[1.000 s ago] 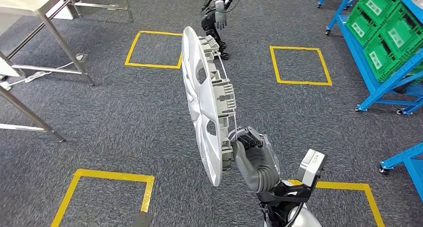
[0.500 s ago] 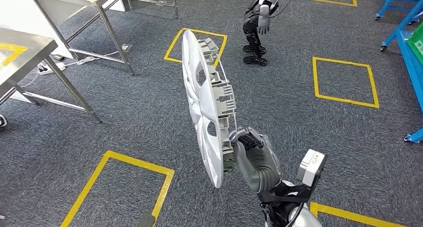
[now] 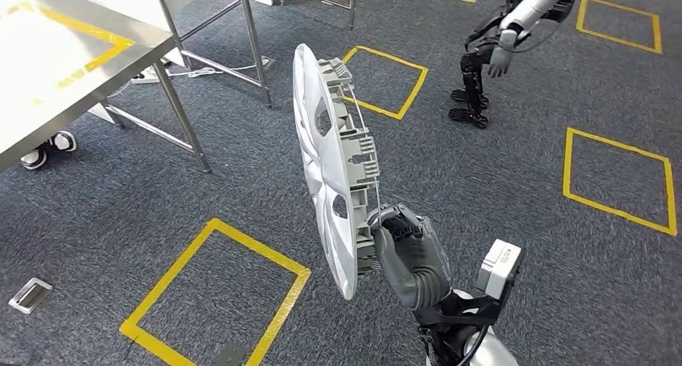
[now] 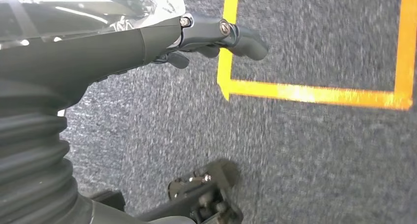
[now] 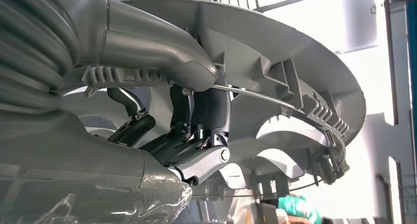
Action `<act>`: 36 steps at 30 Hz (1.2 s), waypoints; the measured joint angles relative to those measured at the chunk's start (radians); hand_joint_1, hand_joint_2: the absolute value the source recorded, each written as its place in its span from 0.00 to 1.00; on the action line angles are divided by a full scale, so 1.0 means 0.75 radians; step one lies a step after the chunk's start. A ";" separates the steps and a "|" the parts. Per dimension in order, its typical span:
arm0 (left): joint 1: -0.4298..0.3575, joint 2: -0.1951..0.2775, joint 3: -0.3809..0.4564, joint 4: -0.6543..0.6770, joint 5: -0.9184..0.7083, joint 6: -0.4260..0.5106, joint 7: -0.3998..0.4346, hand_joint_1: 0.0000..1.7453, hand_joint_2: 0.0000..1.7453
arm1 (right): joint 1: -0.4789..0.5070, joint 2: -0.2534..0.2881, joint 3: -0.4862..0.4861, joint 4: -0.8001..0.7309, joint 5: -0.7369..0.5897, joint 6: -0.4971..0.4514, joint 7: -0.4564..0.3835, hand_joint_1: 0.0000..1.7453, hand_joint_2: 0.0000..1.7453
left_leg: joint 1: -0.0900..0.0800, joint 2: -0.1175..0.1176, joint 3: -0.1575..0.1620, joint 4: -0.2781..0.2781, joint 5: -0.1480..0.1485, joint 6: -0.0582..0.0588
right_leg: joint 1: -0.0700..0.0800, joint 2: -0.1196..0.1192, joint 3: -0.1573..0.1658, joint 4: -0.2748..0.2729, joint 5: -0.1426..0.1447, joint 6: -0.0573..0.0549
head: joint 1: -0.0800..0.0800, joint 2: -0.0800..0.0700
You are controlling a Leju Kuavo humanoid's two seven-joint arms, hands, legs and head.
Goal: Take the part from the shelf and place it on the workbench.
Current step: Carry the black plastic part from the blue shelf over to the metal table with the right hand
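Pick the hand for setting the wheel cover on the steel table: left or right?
Right. The right hand already grips the wheel cover by its rim, holding it on edge. The left hand hangs over the carpet holding nothing. The steel table stands ahead on the left, likely needing more approach.

Grey carpet floor (image 3: 515, 181) carries yellow taped squares (image 3: 215, 289), one at seven o'clock, others at twelve and three. A second humanoid robot (image 3: 503, 48) stands at one o'clock. A small floor socket sits at eight o'clock.
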 joint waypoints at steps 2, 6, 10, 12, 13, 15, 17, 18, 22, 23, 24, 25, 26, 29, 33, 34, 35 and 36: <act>-0.003 0.000 0.000 0.000 0.002 0.000 0.001 0.00 1.00 | 0.002 -0.001 0.000 0.001 0.000 0.000 0.000 1.00 1.00 | -0.003 -0.032 0.002 0.000 -0.003 0.010 | 0.000 0.062 -0.096 0.180 -0.074 -0.005 | 0.006 0.000; -0.002 0.000 0.000 0.000 0.010 0.000 0.007 0.00 1.00 | 0.005 -0.001 0.000 0.001 0.000 0.000 0.000 1.00 1.00 | -0.014 -0.112 0.012 0.003 -0.008 0.016 | 0.008 0.091 -0.170 0.226 0.004 -0.026 | 0.010 0.000; -0.002 -0.003 0.000 -0.001 0.014 0.000 0.010 0.00 1.00 | 0.005 -0.001 0.000 0.002 0.000 0.001 0.000 1.00 1.00 | -0.008 -0.184 0.002 0.011 -0.008 0.000 | 0.011 0.186 -0.080 -0.041 0.141 -0.041 | 0.013 0.000; 0.004 -0.003 0.000 -0.001 0.014 0.000 0.011 0.00 1.00 | 0.003 -0.001 0.000 0.002 0.000 0.001 0.000 1.00 1.00 | -0.002 -0.213 -0.007 0.007 -0.001 -0.015 | 0.014 0.169 -0.071 -0.060 0.135 -0.043 | 0.016 0.000; 0.007 -0.003 0.000 -0.001 0.014 0.000 0.012 0.00 1.00 | 0.001 0.000 0.001 0.002 0.000 0.001 0.000 1.00 1.00 | -0.003 -0.206 -0.008 0.008 -0.003 -0.021 | 0.013 0.153 -0.065 -0.069 0.137 -0.047 | 0.016 0.000; 0.009 -0.003 0.000 0.000 0.014 0.000 0.012 0.00 1.00 | 0.000 0.000 0.001 0.003 0.000 0.002 0.000 1.00 1.00 | -0.009 -0.142 -0.032 0.063 -0.042 -0.035 | 0.008 0.116 -0.046 -0.090 0.141 -0.058 | 0.011 0.000; 0.007 -0.003 0.000 0.000 0.014 0.000 0.012 0.00 1.00 | 0.001 0.000 0.001 0.004 0.000 0.002 0.001 1.00 1.00 | -0.007 -0.070 -0.101 0.211 -0.115 -0.050 | 0.008 0.075 -0.032 -0.098 0.138 -0.064 | 0.006 0.000; 0.006 -0.003 0.000 0.000 0.015 0.000 0.012 0.00 1.00 | 0.001 0.000 0.001 0.004 0.000 0.002 0.001 1.00 1.00 | -0.001 -0.059 -0.137 0.286 -0.142 -0.057 | 0.008 0.056 -0.029 -0.098 0.135 -0.064 | 0.006 0.000; 0.009 -0.003 0.000 -0.001 0.019 0.000 0.016 0.00 1.00 | 0.000 0.001 0.002 0.005 0.000 0.004 0.001 1.00 1.00 | 0.021 -0.020 -0.084 0.186 -0.050 -0.082 | -0.001 -0.012 -0.015 -0.092 0.117 -0.047 | 0.004 0.000; 0.008 -0.003 0.000 -0.001 0.020 0.000 0.017 0.00 1.00 | 0.000 0.002 0.002 0.005 0.000 0.004 0.001 1.00 1.00 | 0.018 0.009 -0.039 0.102 -0.019 -0.084 | 0.000 -0.026 -0.010 -0.089 0.111 -0.039 | 0.002 0.000; 0.007 -0.004 0.001 -0.001 0.020 0.000 0.018 0.00 1.00 | -0.001 0.002 0.002 0.005 0.000 0.005 0.001 1.00 1.00 | 0.014 0.032 -0.007 0.040 -0.001 -0.076 | 0.002 -0.038 -0.006 -0.086 0.105 -0.030 | 0.001 0.000; 0.006 -0.005 0.001 -0.001 0.020 0.000 0.018 0.00 1.00 | -0.001 0.002 0.002 0.005 -0.002 0.005 0.002 1.00 1.00 | 0.009 0.046 0.008 0.008 0.000 -0.066 | 0.005 -0.049 -0.003 -0.085 0.100 -0.022 | 0.001 0.000; 0.006 -0.006 0.001 -0.001 0.021 0.000 0.019 0.00 1.00 | -0.002 0.003 0.002 0.005 -0.003 0.005 0.002 1.00 1.00 | 0.002 0.044 0.007 0.004 -0.006 -0.052 | 0.007 -0.061 0.001 -0.086 0.096 -0.015 | 0.000 0.000; 0.011 -0.005 0.001 -0.001 0.023 0.000 0.022 0.00 1.00 | -0.010 0.003 0.002 0.004 -0.008 0.007 0.004 1.00 1.00 | 0.005 0.002 0.009 -0.001 -0.006 -0.019 | -0.002 -0.045 0.008 -0.075 0.072 0.007 | 0.004 0.000; 0.003 -0.005 0.001 -0.001 0.025 0.000 0.022 0.00 1.00 | -0.017 0.003 0.002 0.007 -0.014 0.009 0.006 1.00 1.00 | 0.005 -0.056 0.013 -0.003 -0.008 0.006 | -0.006 0.069 -0.142 0.216 -0.063 0.005 | 0.014 0.000; 0.003 -0.006 0.001 -0.001 0.025 0.000 0.023 0.00 1.00 | -0.017 0.003 0.002 0.009 -0.016 0.009 0.006 1.00 1.00 | 0.002 -0.074 0.014 -0.002 -0.009 0.008 | -0.005 0.075 -0.184 0.283 -0.074 0.003 | 0.015 0.000; 0.003 -0.006 0.001 -0.001 0.026 0.000 0.023 0.00 1.00 | -0.017 0.003 0.002 0.010 -0.017 0.009 0.007 1.00 1.00 | -0.001 -0.094 0.017 -0.001 -0.010 0.010 | -0.004 0.077 -0.204 0.302 -0.056 -0.001 | 0.016 0.000; 0.003 -0.006 0.001 -0.001 0.026 0.000 0.024 0.00 1.00 | -0.017 0.003 0.002 0.011 -0.017 0.010 0.008 1.00 1.00 | -0.002 -0.115 0.019 0.000 -0.012 0.010 | -0.003 0.083 -0.199 0.266 -0.013 -0.007 | 0.016 0.000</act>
